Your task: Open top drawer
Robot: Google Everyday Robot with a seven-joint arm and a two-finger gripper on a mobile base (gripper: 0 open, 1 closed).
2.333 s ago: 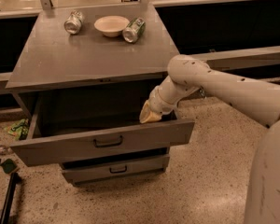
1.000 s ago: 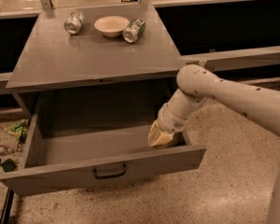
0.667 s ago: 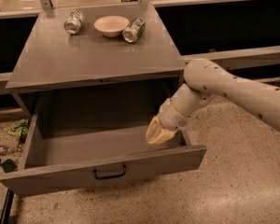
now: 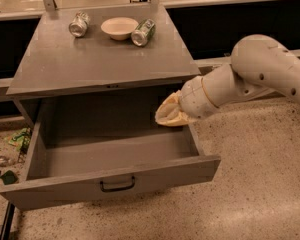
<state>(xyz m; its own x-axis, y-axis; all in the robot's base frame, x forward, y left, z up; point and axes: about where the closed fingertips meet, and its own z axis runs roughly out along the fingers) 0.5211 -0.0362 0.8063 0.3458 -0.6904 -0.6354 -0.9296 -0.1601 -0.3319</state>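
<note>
Your gripper (image 4: pixel 170 113) sits over the back corner of the top drawer (image 4: pixel 110 181). It is just under the front lip of the cabinet top (image 4: pixel 100 64) and near the drawer's side wall (image 4: pixel 194 143). It is nearly closed, and nothing shows in its grasp. The drawer stands open below and in front of it, looking fully drawn out and empty, so I judge the task about done.

The risk is in backing out:
- **Lifting straight up:** you could strike the lip above.
- **Dropping or swinging sideways:** the wrist could catch the side wall and shove the drawer back in.
- **A hard knock:** it may set the cans, which lie on their sides up and beyond the gripper, rolling.

By count there is one arm (image 4: pixel 255 71), one open drawer, one handle (image 4: pixel 117 185), two cans (image 4: pixel 79 24) (image 4: pixel 143 32) and one bowl (image 4: pixel 119 27) between them.
</note>
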